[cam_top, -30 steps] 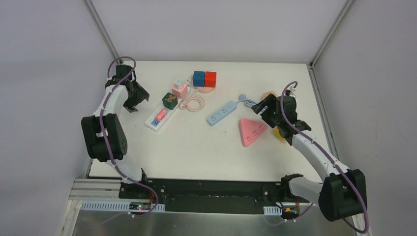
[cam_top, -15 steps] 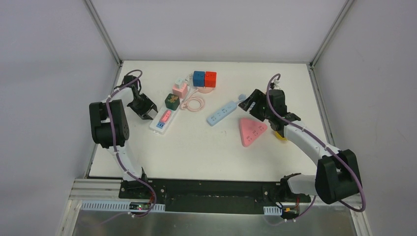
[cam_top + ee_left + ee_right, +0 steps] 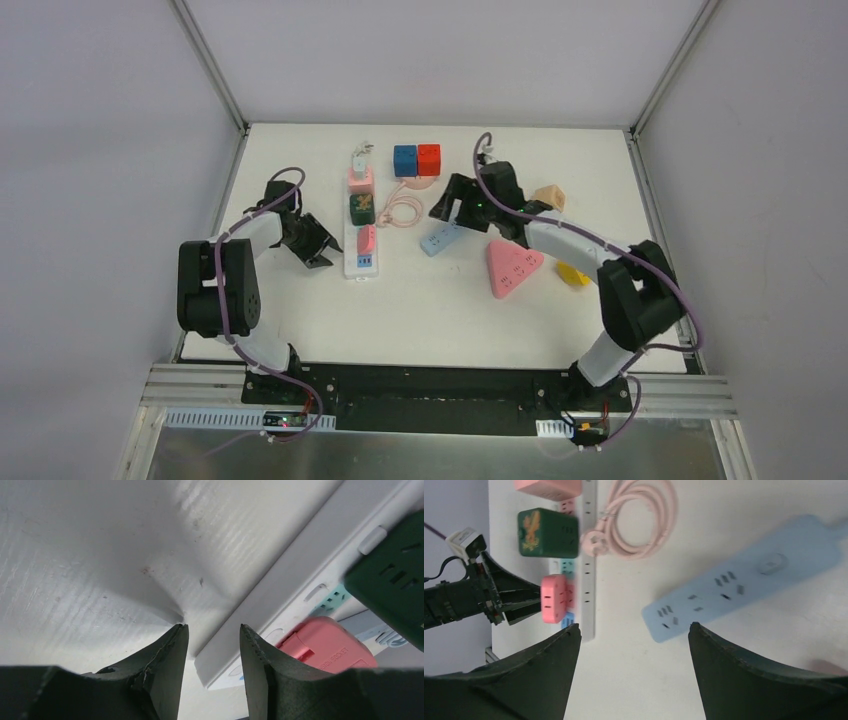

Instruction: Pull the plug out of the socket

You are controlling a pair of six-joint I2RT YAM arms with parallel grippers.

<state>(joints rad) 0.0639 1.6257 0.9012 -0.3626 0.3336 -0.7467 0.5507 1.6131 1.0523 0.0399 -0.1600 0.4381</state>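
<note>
A white power strip lies left of centre, running away from me. It carries a white plug, a pink cube adapter, a green adapter and a pink plug. My left gripper is partly open at the strip's near left side. In the left wrist view the strip's corner sits between the fingers of the left gripper, and the pink plug is just beyond. My right gripper is open and empty above the table. Its wrist view shows the left gripper, the pink plug and the green adapter.
A light blue power strip lies under my right gripper; it also shows in the right wrist view. A coiled pink cable, blue and red cube sockets, a pink triangular socket, a yellow piece and a peach piece are around.
My left gripper moved nearer and right to the white strip, and the strip swung from slanted to straight. My right gripper moved left across the blue strip.
</note>
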